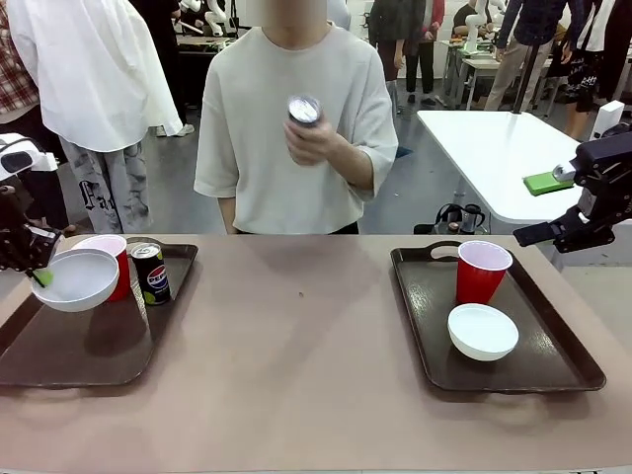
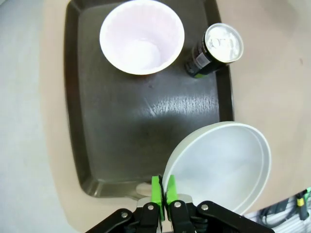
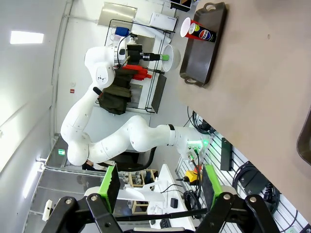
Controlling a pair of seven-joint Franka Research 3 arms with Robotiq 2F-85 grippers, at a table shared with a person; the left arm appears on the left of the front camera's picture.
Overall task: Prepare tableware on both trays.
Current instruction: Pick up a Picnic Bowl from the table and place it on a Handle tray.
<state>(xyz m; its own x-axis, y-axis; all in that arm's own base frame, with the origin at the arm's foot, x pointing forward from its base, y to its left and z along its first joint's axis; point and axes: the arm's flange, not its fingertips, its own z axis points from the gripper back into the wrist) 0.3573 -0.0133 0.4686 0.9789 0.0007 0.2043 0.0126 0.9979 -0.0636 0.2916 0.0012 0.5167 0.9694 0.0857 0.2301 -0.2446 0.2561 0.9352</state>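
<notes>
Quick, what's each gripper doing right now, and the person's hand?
Left gripper: shut on the bowl rim.
Right gripper: open, empty.
Person's hand: holding a can.

My green pads (image 2: 156,190) pinch a white bowl (image 1: 76,279) over the dark brown tray (image 1: 69,351), beside a red cup (image 1: 111,259) and black can (image 1: 150,273).

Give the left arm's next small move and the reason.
Probably lower the white bowl onto the bare floor of the left tray and release. The left gripper pinches its rim above that tray, where a red cup and black can already stand.
</notes>
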